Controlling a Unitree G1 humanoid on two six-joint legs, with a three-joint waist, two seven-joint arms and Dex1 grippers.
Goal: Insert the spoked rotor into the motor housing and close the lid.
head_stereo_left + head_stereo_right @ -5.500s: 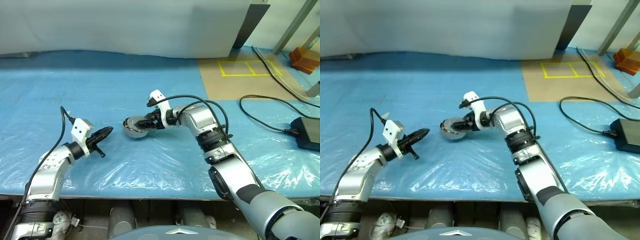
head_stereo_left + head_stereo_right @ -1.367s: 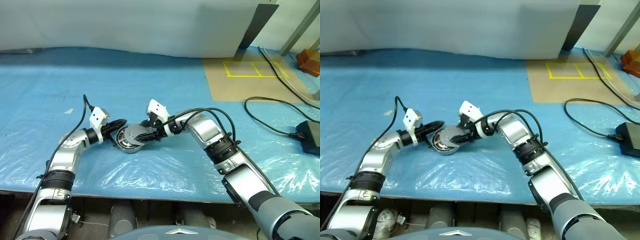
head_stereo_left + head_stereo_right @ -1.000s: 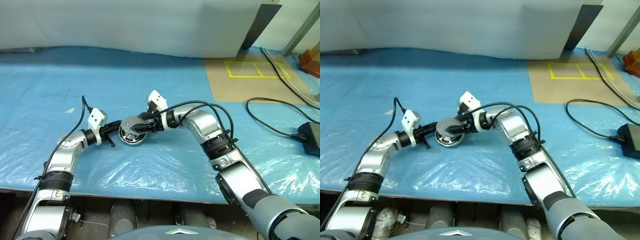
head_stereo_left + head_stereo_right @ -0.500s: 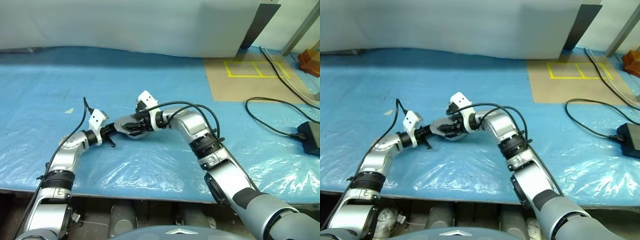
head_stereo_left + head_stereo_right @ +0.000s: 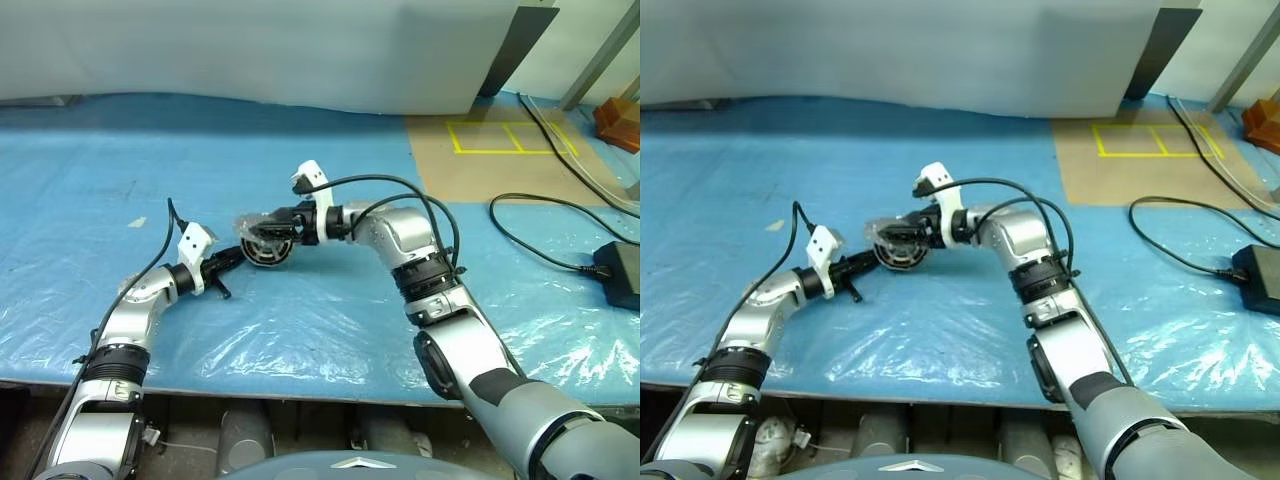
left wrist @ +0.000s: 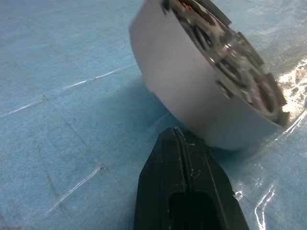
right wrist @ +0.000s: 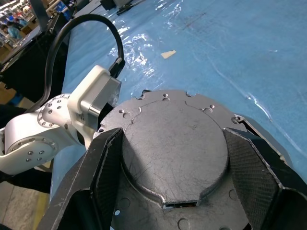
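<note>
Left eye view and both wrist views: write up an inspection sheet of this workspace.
Surface: table covered in blue sheet under wrinkled clear film.
Job's things: motor housing tipped on its edge, its flat back facing the right wrist camera; copper windings and slotted metal show at its face. Rotor and lid: cannot tell apart from it.
Clutter: small pale scrap on the sheet.
Grippers: right gripper clamps the housing from both sides; left gripper shut, its tip close to the housing wall, contact unclear.
Cables: black cable running to a black power brick.
Surroundings: yellow tape square, orange object.
</note>
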